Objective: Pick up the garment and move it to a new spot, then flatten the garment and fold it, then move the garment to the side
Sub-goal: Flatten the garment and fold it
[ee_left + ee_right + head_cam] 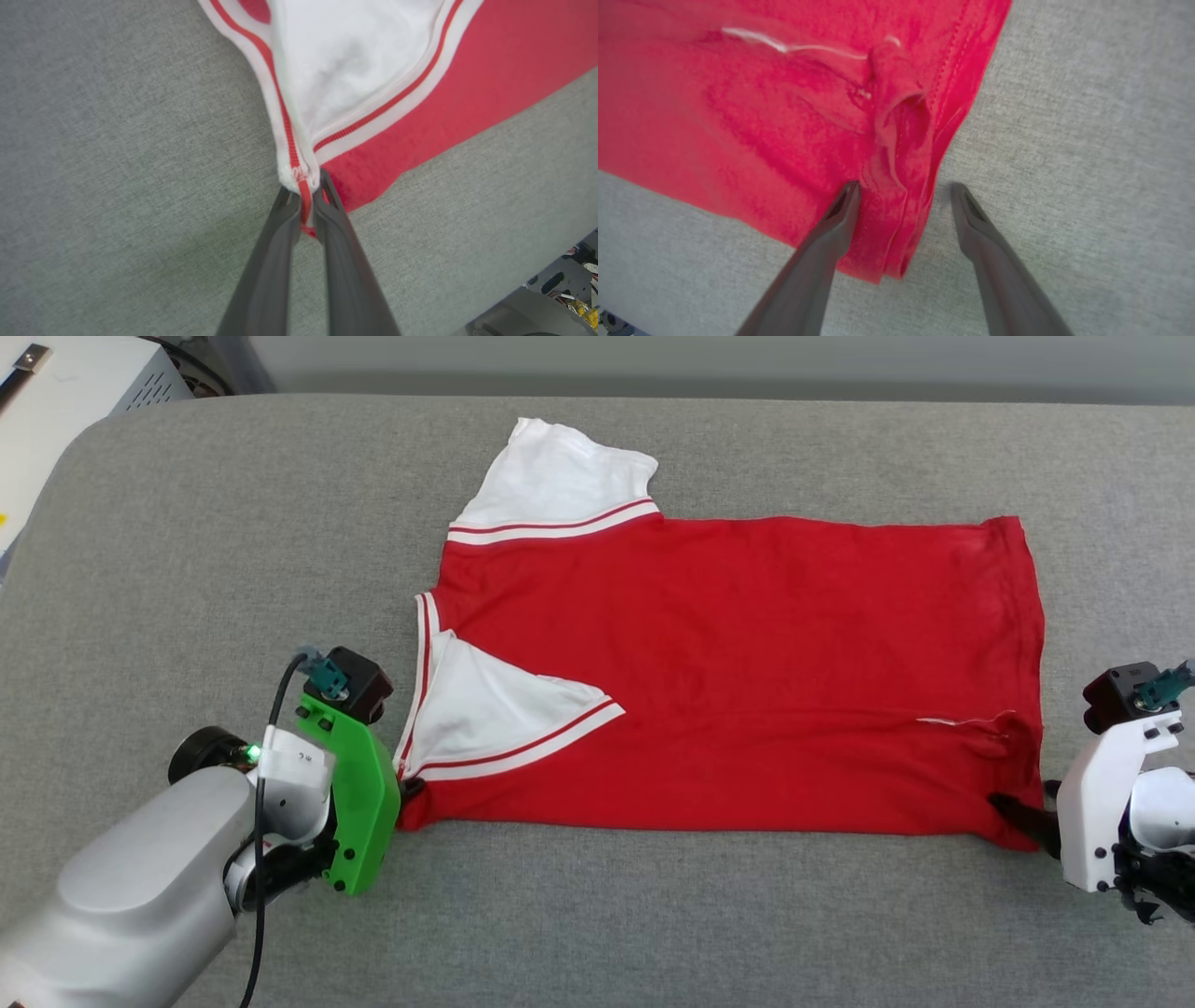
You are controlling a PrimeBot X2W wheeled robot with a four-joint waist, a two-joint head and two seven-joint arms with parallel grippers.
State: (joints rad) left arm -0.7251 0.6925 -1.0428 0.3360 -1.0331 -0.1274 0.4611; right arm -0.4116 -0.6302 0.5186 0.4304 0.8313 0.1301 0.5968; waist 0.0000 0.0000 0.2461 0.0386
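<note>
The garment [738, 672] lies on the grey padded table, a red shirt with white sleeves and striped trim, its near half folded up over itself. My left gripper [409, 793] is shut on the garment's near left corner; the left wrist view shows the striped trim [304, 186] pinched between the fingers [336, 219]. At the near right corner of the hem, my right gripper [1022, 817] stands open. In the right wrist view its two fingers [840, 210] straddle the bunched red hem corner [896, 224] of the garment [738, 107] without closing on it.
The grey padded table [187, 569] stretches wide to the left of the garment. A pale metal box [75, 392] stands off the table's far left corner. A strip of wall runs beyond the table's far edge.
</note>
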